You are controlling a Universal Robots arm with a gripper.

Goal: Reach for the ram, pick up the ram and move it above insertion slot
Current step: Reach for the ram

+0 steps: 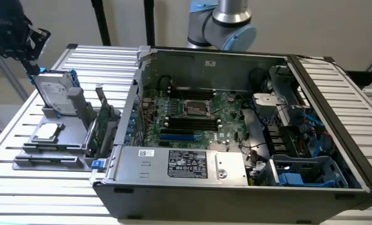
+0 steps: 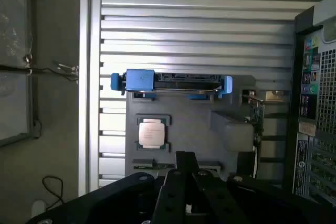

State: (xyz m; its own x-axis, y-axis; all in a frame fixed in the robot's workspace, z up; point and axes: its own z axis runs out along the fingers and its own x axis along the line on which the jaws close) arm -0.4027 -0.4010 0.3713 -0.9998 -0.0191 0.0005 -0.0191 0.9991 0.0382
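My gripper (image 1: 29,63) hangs dark at the exterior view's far left, above the grey parts holder (image 1: 54,150) beside the open computer case. In the wrist view its fingers (image 2: 186,163) meet at one tip, shut and holding nothing, over the holder's near end. A thin strip seated edge-on in the holder's slot (image 2: 157,165) may be the ram; I cannot tell for sure. The motherboard's dark memory slots (image 1: 192,123) lie inside the case (image 1: 236,187).
The holder also carries an upright hard drive (image 1: 54,93) in a blue-tabbed caddy (image 2: 139,80), a flat CPU (image 2: 152,132) and a standing green expansion card with bracket (image 1: 103,124). A slatted metal table (image 1: 41,201) surrounds them. The arm's base (image 1: 226,23) rises behind the case.
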